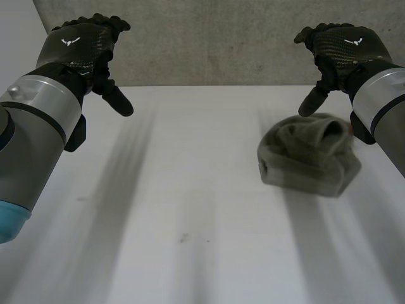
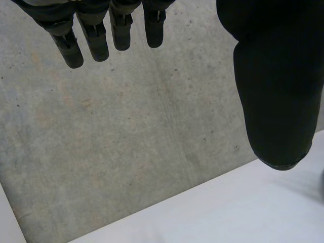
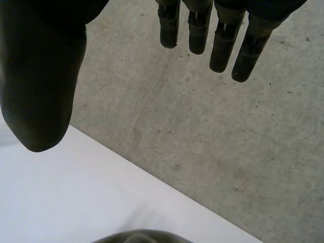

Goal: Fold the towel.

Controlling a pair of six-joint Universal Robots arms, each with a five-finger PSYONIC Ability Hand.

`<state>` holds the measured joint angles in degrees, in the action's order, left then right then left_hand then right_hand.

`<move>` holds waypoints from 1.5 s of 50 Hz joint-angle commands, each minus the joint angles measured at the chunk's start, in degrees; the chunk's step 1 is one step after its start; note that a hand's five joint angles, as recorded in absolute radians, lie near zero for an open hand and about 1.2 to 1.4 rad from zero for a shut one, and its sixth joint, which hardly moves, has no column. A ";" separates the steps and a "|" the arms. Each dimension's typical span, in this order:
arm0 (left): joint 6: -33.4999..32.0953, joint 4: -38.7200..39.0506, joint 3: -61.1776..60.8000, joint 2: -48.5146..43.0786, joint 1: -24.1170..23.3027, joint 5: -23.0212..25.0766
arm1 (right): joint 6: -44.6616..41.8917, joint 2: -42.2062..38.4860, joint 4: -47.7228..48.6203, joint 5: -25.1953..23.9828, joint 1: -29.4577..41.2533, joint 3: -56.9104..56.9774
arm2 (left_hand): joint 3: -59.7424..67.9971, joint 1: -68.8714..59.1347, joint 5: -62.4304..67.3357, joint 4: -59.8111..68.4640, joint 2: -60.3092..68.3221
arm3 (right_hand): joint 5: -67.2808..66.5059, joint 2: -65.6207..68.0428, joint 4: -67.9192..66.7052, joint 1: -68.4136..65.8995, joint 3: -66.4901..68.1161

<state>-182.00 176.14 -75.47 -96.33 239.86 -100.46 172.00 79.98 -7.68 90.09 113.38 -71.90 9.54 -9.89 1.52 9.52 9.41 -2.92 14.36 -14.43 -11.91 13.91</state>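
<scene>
The towel is in the air, crumpled in a grey-green bundle, over the right side of the white table, towards its far edge. The right hand hovers just beyond and above it, fingers straight and spread from the thumb, holding nothing. The left hand hangs over the far left, well apart from the towel, equally open and empty. A concrete wall stands behind the table.
</scene>
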 commanded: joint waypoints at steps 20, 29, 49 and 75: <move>-0.20 2.45 -1.43 0.09 -0.09 0.00 | 0.00 -0.08 0.21 0.09 0.00 -0.61 | 0.46 -0.11 -1.52 0.48 0.59 | 2.92 -4.36 4.43 1.91 -3.91; -0.20 2.45 -1.52 0.09 -0.09 0.00 | -0.09 -0.08 0.21 0.17 0.09 -0.79 | 0.46 -0.11 -1.52 0.48 0.59 | 2.92 -4.36 4.43 1.91 -3.91; -0.28 2.37 -1.69 -0.52 -0.09 0.26 | -0.35 -0.26 0.21 0.00 0.00 -0.62 | 0.46 -0.11 -1.52 0.48 0.59 | 2.92 -4.36 4.43 1.91 -3.91; 0.51 9.91 -3.63 -24.42 -9.31 7.81 | -23.80 -4.39 -9.20 -1.14 -0.18 -15.09 | 4.04 -3.69 2.05 4.06 4.17 | 2.92 -4.36 4.43 1.91 -3.91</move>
<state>-181.74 181.82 -79.03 -115.04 232.58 -94.75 152.10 75.27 -18.01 90.33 113.39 -79.36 10.95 -10.94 1.54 10.89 10.94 -2.92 14.36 -14.44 -11.91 13.91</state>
